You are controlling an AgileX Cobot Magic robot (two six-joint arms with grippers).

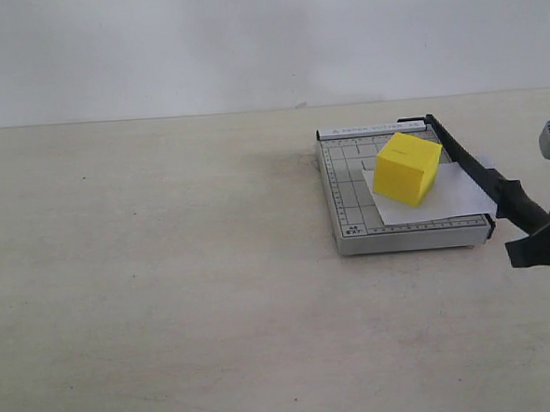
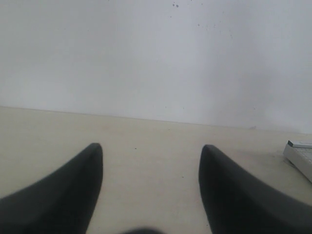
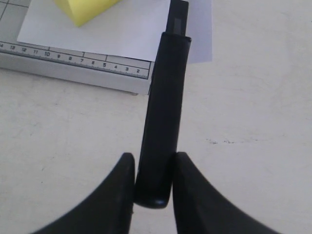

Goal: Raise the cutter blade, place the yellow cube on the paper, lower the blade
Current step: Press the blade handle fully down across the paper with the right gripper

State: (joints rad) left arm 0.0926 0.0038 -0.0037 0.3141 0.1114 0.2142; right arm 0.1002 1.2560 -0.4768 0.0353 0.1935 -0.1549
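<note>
The cube (image 1: 407,168) is sitting on the paper (image 1: 447,200), turned at an angle. In the right wrist view only a corner of the cube (image 3: 85,9) is showing, well ahead of the jaws and off to one side of the handle they are clamping. The paper (image 3: 122,34) is lying flat on the cutter base (image 1: 349,201). One corner is sticking out past the blade arm (image 1: 459,153), and the ruled edge of the base (image 3: 73,66) is running between the paper and the jaws.

The blade arm is slanting from its hinge at the far corner of the base out to the handle (image 1: 517,200), which is reaching beyond the near corner. It is looking slightly lifted there, though how far is hard to tell.

The right gripper (image 3: 153,157) is pinching the handle (image 3: 161,136) near its end, jaws narrow and pressing on both sides of it. In the exterior view the right gripper (image 1: 538,237) is showing at the frame's edge.

The left gripper (image 2: 151,147) is hanging with its jaws wide apart and nothing between them. Its fingers (image 2: 73,190) are framing bare table (image 1: 170,315) and a white wall (image 1: 246,40) ahead, and a corner of the base is just peeking in, well off to one side of the jaws.
</note>
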